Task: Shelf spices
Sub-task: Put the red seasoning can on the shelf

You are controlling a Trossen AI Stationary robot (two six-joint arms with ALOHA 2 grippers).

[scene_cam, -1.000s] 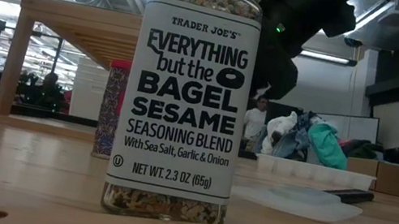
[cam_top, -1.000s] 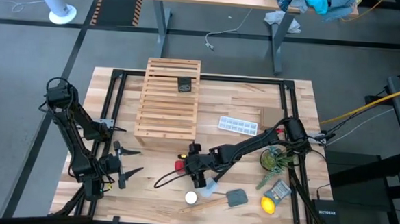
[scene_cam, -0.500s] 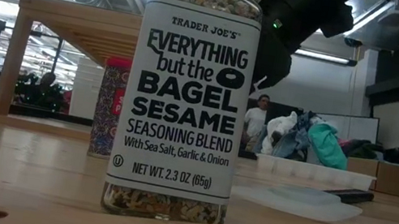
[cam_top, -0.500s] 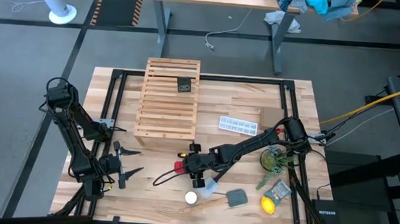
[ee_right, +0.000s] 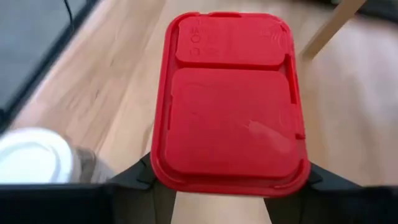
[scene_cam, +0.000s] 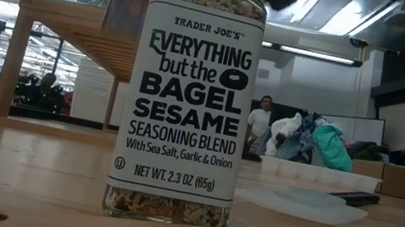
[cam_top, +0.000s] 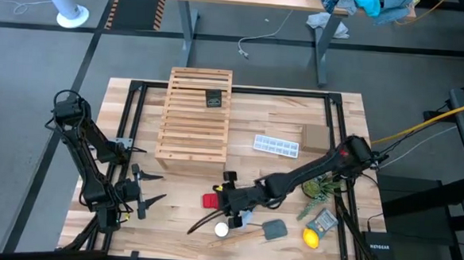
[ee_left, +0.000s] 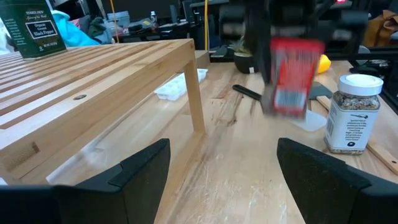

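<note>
one red spice tin (ee_right: 231,99) between right jaws

The light wooden slatted shelf (cam_top: 194,114) stands on the wooden desk (cam_top: 343,136), with the small black spice box (cam_top: 213,99) on top of it. Right of the shelf lies the white ice-cube tray (cam_top: 276,146). In front of the shelf are the red boxy spice tin (cam_top: 211,200) and, nearer the desk's front edge, the clear jar with a white round lid (cam_top: 222,229).

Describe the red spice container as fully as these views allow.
The red spice container is boxy, with a red rectangular, rounded-cornered flip lid that looks plastic. The right hand holds it by the sides, lifted off the table, in front of the shelf and near the white-lidded jar. Its label is blurred.
</note>
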